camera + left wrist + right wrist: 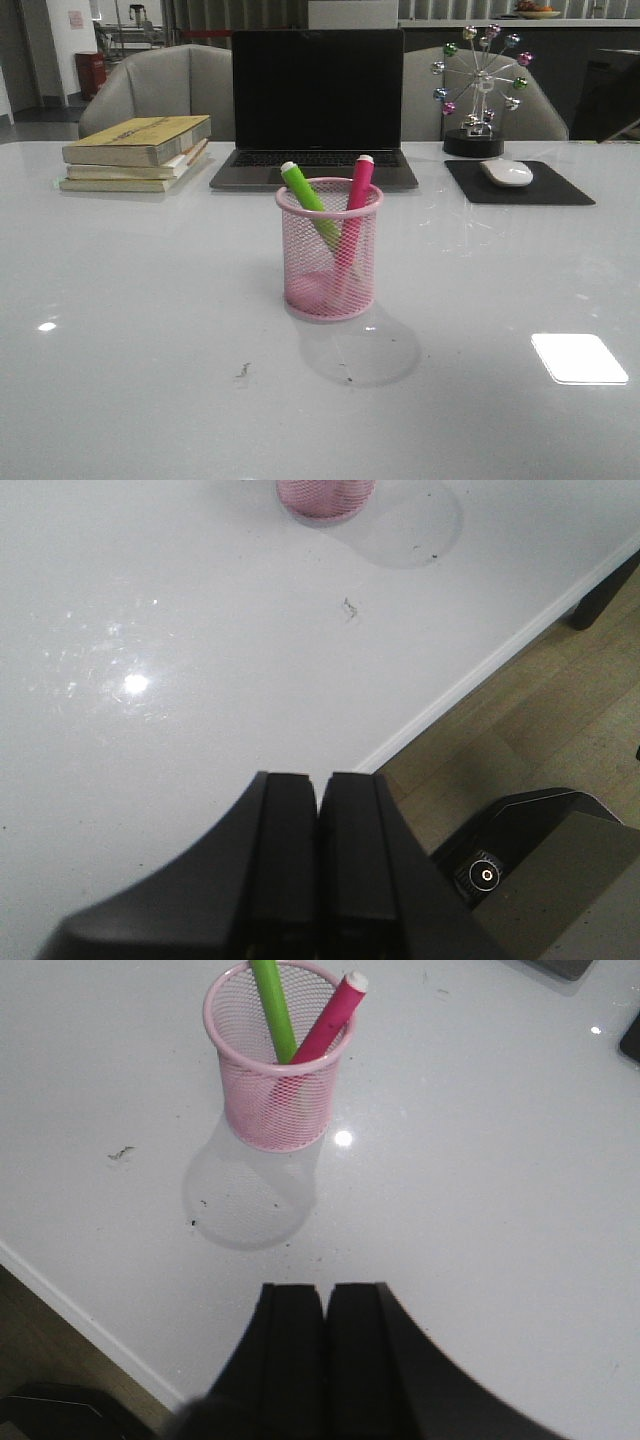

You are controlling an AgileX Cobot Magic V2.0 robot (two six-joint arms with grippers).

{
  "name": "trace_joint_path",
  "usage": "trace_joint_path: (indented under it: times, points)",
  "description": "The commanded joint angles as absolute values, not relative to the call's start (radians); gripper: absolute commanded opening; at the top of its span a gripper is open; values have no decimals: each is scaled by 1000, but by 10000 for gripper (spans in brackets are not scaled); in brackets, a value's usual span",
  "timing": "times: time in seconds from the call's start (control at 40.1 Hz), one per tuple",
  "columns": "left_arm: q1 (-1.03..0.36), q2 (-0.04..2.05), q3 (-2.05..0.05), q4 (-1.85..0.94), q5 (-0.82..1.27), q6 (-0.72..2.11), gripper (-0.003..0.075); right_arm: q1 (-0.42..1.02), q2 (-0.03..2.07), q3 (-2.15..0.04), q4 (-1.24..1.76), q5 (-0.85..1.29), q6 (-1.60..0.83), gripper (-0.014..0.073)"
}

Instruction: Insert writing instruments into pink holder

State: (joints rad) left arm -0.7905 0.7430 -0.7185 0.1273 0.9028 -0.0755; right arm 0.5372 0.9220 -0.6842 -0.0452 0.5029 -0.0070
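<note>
Standing crossed in the pink holder (pixel 329 250) at frame centre, 2 markers show the task looks finished.
Green marker (pixel 308 201) leans upper left, pink marker (pixel 355 205) upper right; both arms' fingers (pixel 318 865) (pixel 322 1360) press together, empty, the right nearer; the front and right wrist views show the laptop (pixel 317 105).

Bright overhead glare patches on the glossy table (pixel 120 300); near claws blurred.

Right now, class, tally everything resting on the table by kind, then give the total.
Marker pens: 2 (green marker, pink marker)
Pen cups: 1 (pink holder)
Books: 3
Laptops: 1
Ferris wheel ornaments: 1
Mice: 1
Mouse pads: 1
Total: 10
</note>
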Motion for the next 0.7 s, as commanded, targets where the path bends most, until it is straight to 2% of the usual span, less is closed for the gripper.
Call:
trace_joint_path:
  times: [0.0, 0.149, 0.324, 0.448, 0.673]
  points:
    - [-787, 739, -746, 127, 843, -89, 91, 537, 908, -712, -50, 445, -16, 56]
    - [-785, 696, -746, 123, 838, -89, 91, 537, 908, -712, -50, 444, -16, 56]
    - [-624, 601, -721, 127, 792, -87, 92, 537, 908, -712, -50, 444, -16, 56]
    - [-488, 487, -618, 123, 613, -70, 92, 537, 908, -712, -50, 444, -16, 56]
    - [-238, 187, -276, 103, 232, -57, 92, 537, 908, -712, -50, 444, -16, 56]
